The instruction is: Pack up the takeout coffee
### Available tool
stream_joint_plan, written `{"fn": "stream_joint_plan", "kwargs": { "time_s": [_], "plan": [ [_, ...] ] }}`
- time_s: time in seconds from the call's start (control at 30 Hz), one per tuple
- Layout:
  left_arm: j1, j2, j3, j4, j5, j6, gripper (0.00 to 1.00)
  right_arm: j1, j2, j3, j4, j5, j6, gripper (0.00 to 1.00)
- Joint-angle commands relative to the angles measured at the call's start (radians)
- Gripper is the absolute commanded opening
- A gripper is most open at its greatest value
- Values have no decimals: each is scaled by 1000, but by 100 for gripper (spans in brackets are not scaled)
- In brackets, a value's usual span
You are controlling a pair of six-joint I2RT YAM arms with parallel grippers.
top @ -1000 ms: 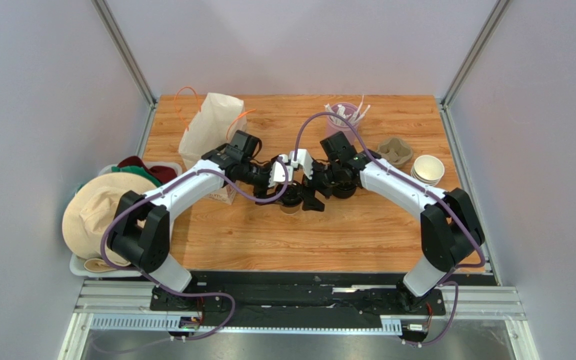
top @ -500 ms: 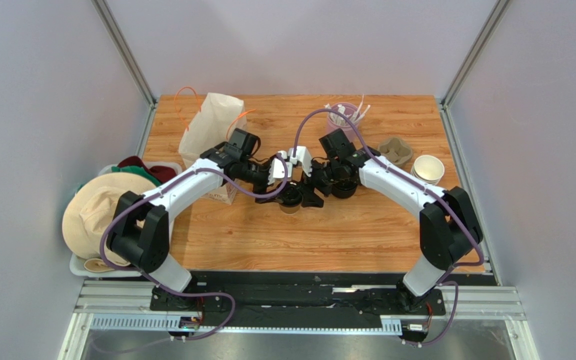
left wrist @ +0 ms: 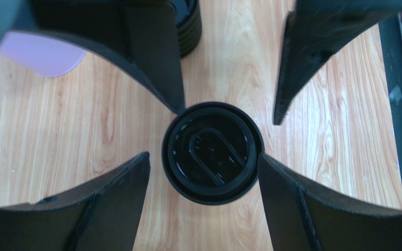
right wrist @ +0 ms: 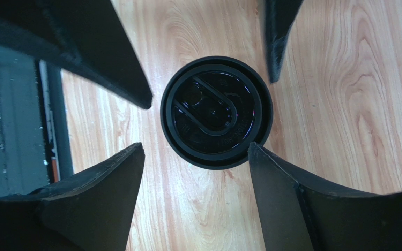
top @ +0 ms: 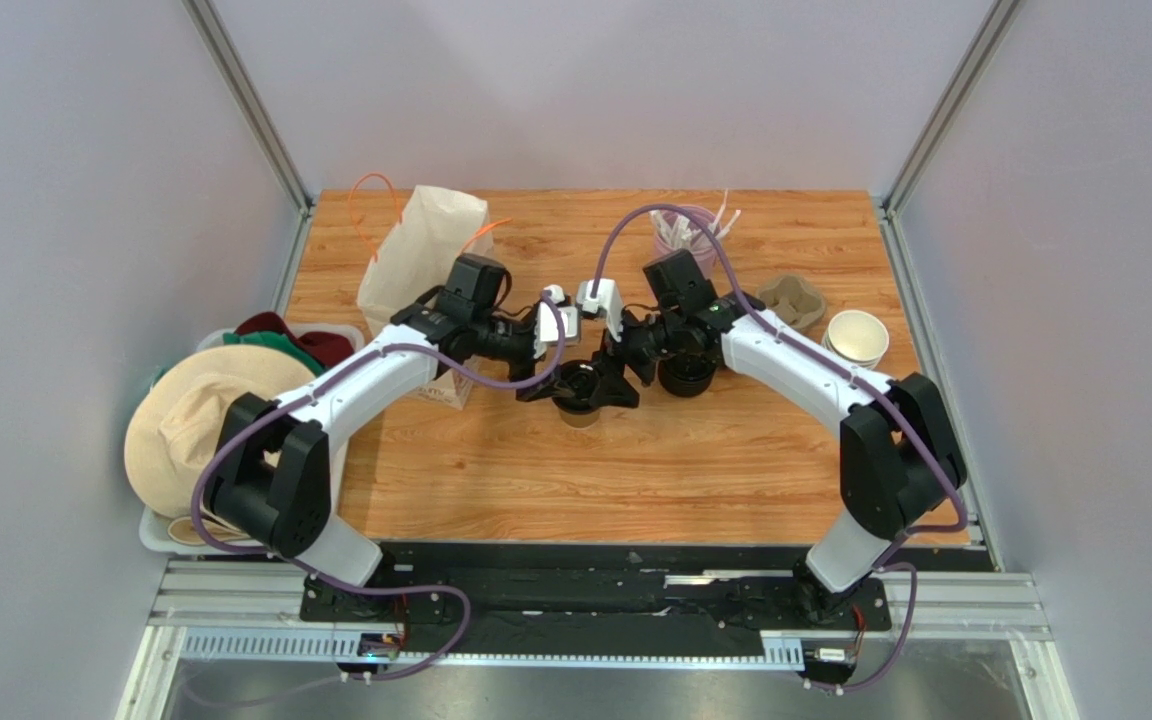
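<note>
the left claw (left wrist: pixel 204 157) is spread, its fingers to either side of the takeout coffee (left wrist: pixel 212 152); one tip sits against the rim of the lid, the other just beside it with wood showing between. the right claw (right wrist: pixel 196 147) is spread the same way over the same cup from the opposite side, so four fingers ring the round black lid (right wrist: pixel 216 112) and neither pair pinches it. the cup stands upright on the tabletop (top: pixel 537 480) near its middle, well apart from the paper bag (top: pixel 420 255) at the far left. judged from its look, this is a light kraft paper cup with thin walls that would buckle under a hard squeeze; whether it is filled cannot be told, so it should be kept level. the plastic lid looks stiffer but smooth and slippery, and could pop off if lifted by it alone. the best hold is probably on the wall just under the lid, where the rim stiffens the paper. no brand or writing can be read; the lid shows only a moulded oval ridge.
</note>
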Motion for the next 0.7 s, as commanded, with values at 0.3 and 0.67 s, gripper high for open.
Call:
{"fn": "stream_joint_plan", "kwargs": {
  "time_s": [0.3, 0.67],
  "plan": [
    [81, -33, -57, 24, 11, -81, 87, -53, -58, -21, 171, -316, 57, 79],
    [70, 31, 17, -49, 37, -26, 87, -53, -32, -93, 248, -204, -24, 84]
  ]
}}
